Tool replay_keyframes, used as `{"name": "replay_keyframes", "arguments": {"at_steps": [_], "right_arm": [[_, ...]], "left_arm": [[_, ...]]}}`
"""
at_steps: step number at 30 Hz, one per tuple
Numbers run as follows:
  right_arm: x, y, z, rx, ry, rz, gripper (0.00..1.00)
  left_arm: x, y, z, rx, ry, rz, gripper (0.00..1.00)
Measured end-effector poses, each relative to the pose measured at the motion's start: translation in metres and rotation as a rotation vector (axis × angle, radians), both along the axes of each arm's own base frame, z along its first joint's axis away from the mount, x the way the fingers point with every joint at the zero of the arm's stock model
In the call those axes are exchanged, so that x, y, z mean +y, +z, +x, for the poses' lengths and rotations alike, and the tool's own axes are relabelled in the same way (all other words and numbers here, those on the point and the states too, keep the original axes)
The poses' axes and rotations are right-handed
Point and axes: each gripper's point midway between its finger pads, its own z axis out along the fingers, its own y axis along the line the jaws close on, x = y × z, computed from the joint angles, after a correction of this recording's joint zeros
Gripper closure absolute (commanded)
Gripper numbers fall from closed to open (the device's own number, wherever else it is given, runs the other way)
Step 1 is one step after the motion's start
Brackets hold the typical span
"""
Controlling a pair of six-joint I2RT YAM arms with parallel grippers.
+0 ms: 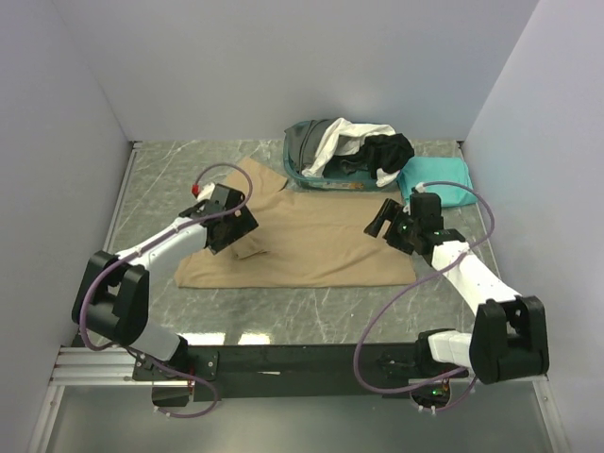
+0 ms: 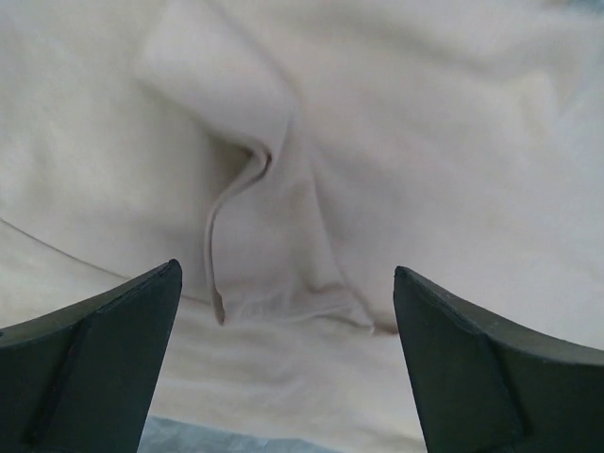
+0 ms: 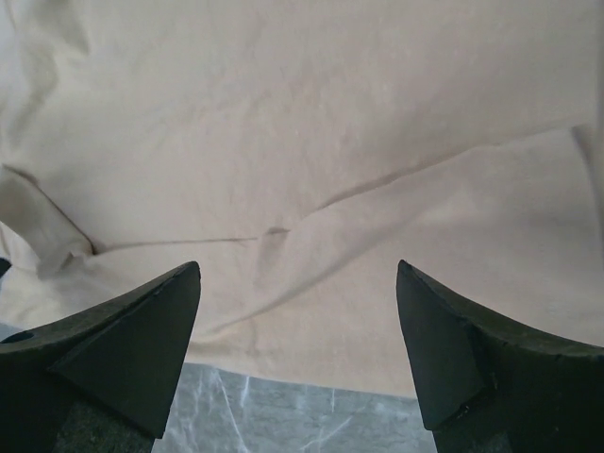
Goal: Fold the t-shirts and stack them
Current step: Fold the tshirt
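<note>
A tan t-shirt (image 1: 311, 241) lies spread flat in the middle of the table. My left gripper (image 1: 238, 233) hovers over its left part, open and holding nothing. In the left wrist view the gripper (image 2: 288, 283) stands just above a small raised fold (image 2: 255, 189) in the tan cloth. My right gripper (image 1: 381, 221) is open at the shirt's right edge. In the right wrist view the gripper (image 3: 297, 274) frames the tan hem (image 3: 311, 311) over the marble. A folded teal t-shirt (image 1: 439, 179) lies at the back right. White (image 1: 332, 140), black (image 1: 389, 151) and dark grey (image 1: 307, 142) t-shirts are heaped in the basket.
The teal plastic basket (image 1: 294, 172) stands at the back centre against the wall. White walls close in the grey marble table (image 1: 311, 311) on the left, back and right. The arm bases and a black rail run along the near edge.
</note>
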Motion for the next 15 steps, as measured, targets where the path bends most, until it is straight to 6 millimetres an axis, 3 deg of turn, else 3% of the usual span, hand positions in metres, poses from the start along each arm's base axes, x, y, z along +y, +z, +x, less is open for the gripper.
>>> {"name": "replay_keyframes", "arguments": {"at_steps": [3,10,15], "right_arm": [[0.007,-0.019,-0.005,0.045,0.034,0.017,0.10],[0.005,-0.037,-0.007,0.090,0.039,-0.006,0.10],[0.001,-0.043,-0.007,0.105,0.030,-0.025,0.10]], "left_arm": [[-0.009,-0.019,-0.014,0.050,-0.036,-0.047,0.03],[-0.025,-0.031,-0.014,0.078,-0.059,-0.113,0.39],[-0.024,-0.033,-0.014,0.085,-0.055,-0.110,0.42]]}}
